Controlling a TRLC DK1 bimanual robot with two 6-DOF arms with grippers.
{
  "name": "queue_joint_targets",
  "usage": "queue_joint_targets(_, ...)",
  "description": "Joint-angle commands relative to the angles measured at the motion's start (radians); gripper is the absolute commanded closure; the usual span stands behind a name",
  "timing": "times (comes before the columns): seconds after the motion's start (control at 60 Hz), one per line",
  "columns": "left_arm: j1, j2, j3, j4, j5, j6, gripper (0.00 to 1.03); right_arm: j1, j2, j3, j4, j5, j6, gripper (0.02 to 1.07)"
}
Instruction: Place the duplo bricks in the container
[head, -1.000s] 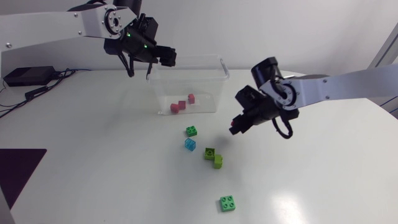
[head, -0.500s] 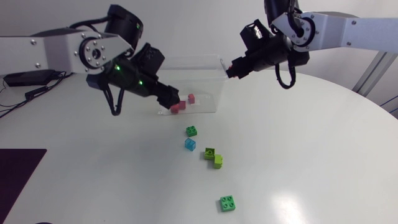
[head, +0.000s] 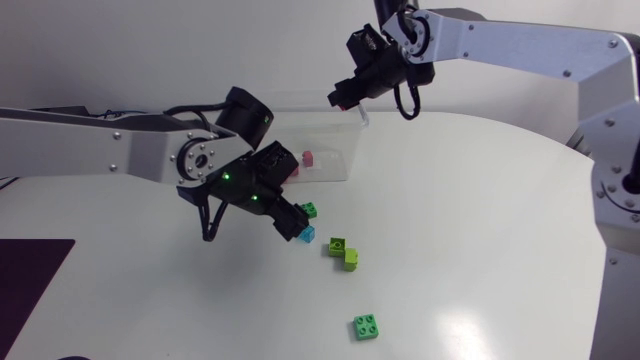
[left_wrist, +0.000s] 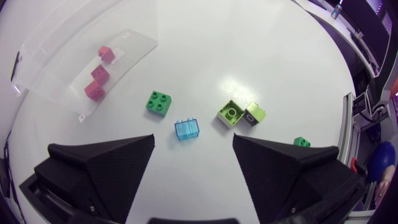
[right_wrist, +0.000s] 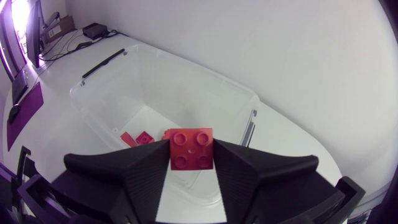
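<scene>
Right gripper (right_wrist: 193, 167) was clamped on a red brick (right_wrist: 192, 148), studs toward the wrist camera, fingers on 2 opposite side walls, held over the clear container (right_wrist: 205, 84). 3 pink bricks (left_wrist: 99, 73) lay inside it. Left gripper (left_wrist: 194, 143) hung wide open and empty above the table (left_wrist: 280, 68), with the blue brick (left_wrist: 187, 128) just ahead of the finger gap. Also loose were a dark green brick (left_wrist: 159, 102) near the blue one, 2 lime bricks (left_wrist: 231, 113) touching each other, and 1 far green brick (head: 366, 326) well apart. My read: light, rigid hard plastic, smooth sides so a bit slippery, no crush risk. Best hold is flat opposite side walls, square-on, low on the body, never studs or corners. Blue looked slightly skewed to the fingers, so some wrist yaw is probably needed. Lime pair: grip the outer faces, or a finger will likely knock the neighbour.
</scene>
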Motion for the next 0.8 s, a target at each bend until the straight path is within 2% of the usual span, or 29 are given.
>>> queue_joint_targets(0.0,-0.004,0.048,-0.022,0.011,0.009,0.013,0.16,0.006,0.030,0.039,-0.031,0.004,0.025,0.06)
queue_joint_targets(0.233,-0.020,0.121,0.013,0.041,0.009,0.013,0.16,-0.005,-0.195,-0.163,-0.031,0.006,0.017,0.06)
queue_joint_targets(0.4,-0.052,0.167,0.039,0.043,0.007,0.005,0.16,-0.012,-0.390,-0.407,-0.025,-0.014,-0.001,0.06)
queue_joint_targets(0.683,-0.055,0.278,0.105,0.075,-0.028,0.000,0.16,0.011,-0.643,-0.800,0.000,-0.040,-0.012,0.06)
queue_joint_targets(0.783,-0.049,0.306,0.135,0.084,-0.034,-0.004,0.21,0.027,-0.715,-0.915,0.006,-0.050,-0.007,0.06)
